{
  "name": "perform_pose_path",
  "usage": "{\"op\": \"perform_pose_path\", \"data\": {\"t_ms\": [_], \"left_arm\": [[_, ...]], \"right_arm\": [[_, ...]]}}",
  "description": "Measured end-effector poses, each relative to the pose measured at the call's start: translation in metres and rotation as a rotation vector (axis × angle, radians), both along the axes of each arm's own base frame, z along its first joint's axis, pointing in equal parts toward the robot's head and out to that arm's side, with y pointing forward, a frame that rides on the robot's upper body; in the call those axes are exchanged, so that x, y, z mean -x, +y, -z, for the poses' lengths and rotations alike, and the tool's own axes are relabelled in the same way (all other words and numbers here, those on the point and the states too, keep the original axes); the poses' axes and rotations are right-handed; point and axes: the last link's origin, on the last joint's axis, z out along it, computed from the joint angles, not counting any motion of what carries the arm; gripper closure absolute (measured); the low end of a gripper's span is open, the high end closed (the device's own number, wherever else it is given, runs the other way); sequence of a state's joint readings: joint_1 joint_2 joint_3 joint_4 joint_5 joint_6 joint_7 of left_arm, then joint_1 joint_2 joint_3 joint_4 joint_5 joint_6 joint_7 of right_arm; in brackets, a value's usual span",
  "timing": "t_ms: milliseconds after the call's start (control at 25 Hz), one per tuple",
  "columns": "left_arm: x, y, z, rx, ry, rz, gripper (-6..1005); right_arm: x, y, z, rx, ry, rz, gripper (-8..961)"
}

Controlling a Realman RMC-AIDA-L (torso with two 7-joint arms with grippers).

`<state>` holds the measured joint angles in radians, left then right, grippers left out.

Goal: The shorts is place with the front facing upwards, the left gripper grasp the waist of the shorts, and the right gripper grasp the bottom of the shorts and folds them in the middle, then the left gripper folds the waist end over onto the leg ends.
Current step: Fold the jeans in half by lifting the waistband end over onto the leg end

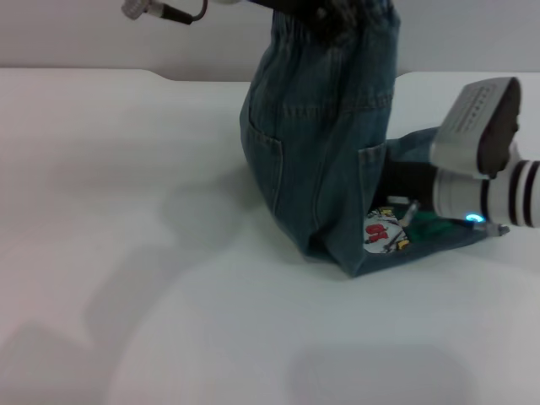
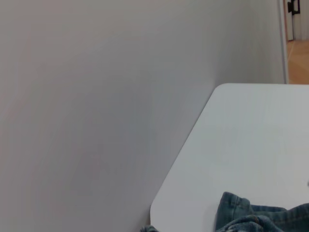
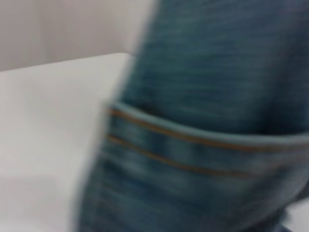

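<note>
- Denim, blue-green: the shorts (image 1: 325, 143), hanging upright from their top end, lower end resting on the counter (image 1: 126, 253).
- Waist (image 1: 333, 21): puckered band at the top of the shorts, lifted high above the counter; a black shape grips it there, likely the left gripper (image 1: 325, 10), mostly out of sight at the picture's edge. Fingers: cannot tell.
- Patch pockets with tan double stitching on the face of the shorts toward the head camera (image 3: 193, 140).
- Lower part of the shorts: folded flat on the counter, cartoon print (image 1: 384, 232) facing up beside the hanging cloth.
- Right gripper (image 1: 405, 211): low at the counter, just beside the print, touching the cloth; silver-grey arm (image 1: 477, 126) above it. Fingers hidden; cannot tell.
- Left wrist view: counter edge, grey wall (image 2: 96, 96), a bunch of denim (image 2: 256, 217).
</note>
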<state>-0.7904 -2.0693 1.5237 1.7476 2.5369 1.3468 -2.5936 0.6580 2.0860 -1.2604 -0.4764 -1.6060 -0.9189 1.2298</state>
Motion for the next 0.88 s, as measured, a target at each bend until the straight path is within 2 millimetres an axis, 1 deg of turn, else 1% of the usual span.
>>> {"op": "perform_pose_path", "data": {"t_ms": [160,400,720,880], "left_arm": [[-0.002,-0.001,0.001,0.002,0.001,0.011,930],[-0.002,-0.001,0.002,0.002,0.002,0.011,929],[0.002,0.000,0.003,0.003,0.007,0.006,928],[0.003,-0.001,0.005,0.007,0.015,0.006,927]], "right_arm": [[0.014,-0.006,0.010,0.048,0.025,-0.034,449],[0.029,-0.013,0.019,0.110,0.022,-0.078,449],[0.044,-0.016,0.023,0.151,0.030,-0.121,449],[0.046,-0.015,0.023,0.152,0.029,-0.125,449]]}}
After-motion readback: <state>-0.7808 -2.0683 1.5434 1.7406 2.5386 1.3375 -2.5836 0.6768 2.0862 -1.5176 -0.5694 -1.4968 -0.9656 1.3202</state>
